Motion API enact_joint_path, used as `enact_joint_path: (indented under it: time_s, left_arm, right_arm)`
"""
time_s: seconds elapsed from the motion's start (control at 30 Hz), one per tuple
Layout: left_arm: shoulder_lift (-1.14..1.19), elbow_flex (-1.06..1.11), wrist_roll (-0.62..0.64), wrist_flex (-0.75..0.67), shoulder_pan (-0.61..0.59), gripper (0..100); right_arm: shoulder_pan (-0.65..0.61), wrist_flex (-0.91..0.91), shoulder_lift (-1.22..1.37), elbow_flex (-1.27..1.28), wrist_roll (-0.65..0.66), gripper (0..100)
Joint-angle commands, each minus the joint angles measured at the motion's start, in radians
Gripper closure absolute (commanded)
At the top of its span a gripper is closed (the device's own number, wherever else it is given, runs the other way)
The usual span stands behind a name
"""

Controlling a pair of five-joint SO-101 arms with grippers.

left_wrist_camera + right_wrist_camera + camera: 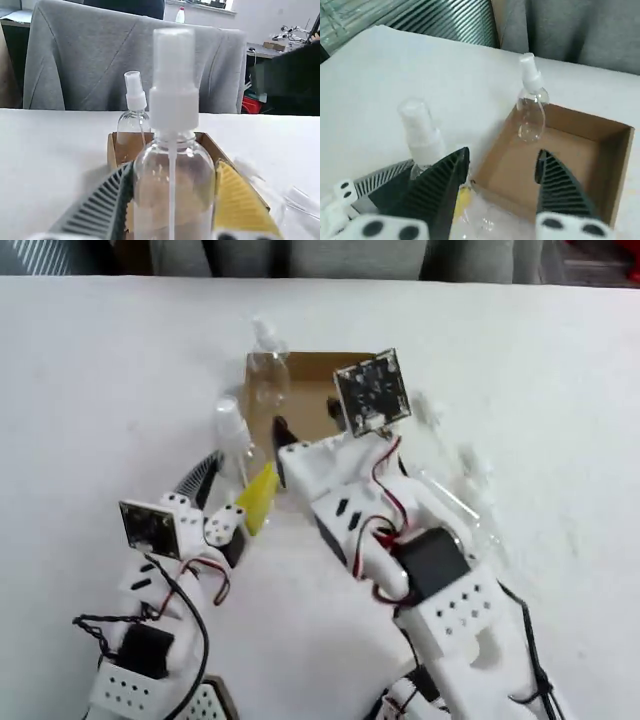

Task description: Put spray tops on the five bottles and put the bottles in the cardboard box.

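One capped bottle (268, 375) stands in the cardboard box's (318, 368) far-left corner. Your left gripper (172, 200) clamps a second capped bottle (172, 165) just left of the box; your right gripper (502, 155) hangs wide open. By my count, three remain.

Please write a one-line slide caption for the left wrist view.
Left gripper holds a spray bottle upright, top fitted; a second bottle stands in the cardboard box behind.

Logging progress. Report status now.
Left pincer shut on capped bottle, beside cardboard box. Right pincer open above box. Another capped bottle at box's far corner.
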Motion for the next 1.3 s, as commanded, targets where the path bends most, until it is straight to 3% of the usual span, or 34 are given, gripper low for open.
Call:
enact_joint_path:
  time_s: [0.0,0.13,0.27,0.53,0.87,1.1,1.27]
  left_arm:
    - [-0.008,-0.003,0.008,-0.002,-0.010,98]
    - [-0.008,-0.003,0.008,-0.002,-0.010,98]
    - [-0.008,-0.003,0.008,-0.003,-0.010,98]
    - [-0.008,-0.006,0.008,-0.011,-0.010,98]
    - [-0.008,-0.009,0.005,-0.098,-0.010,98]
    - [-0.008,-0.003,-0.176,-0.267,-0.002,98]
    - [-0.004,-0.017,-0.183,-0.410,-0.001,98]
  right_arm:
    - [0.035,0.085,-0.077,-0.015,0.009,98.2]
    - [0.128,0.087,-0.179,0.121,0.014,95.0]
    - [0.254,0.087,-0.303,0.258,0.028,98.2]
    - [0.470,0.087,-0.607,0.634,0.336,98.3]
    - [0.846,0.093,-0.966,1.023,0.341,98.3]
    - [1.092,0.116,-0.940,1.117,0.413,98.3]
    - [1.112,0.182,-0.957,1.115,0.483,98.3]
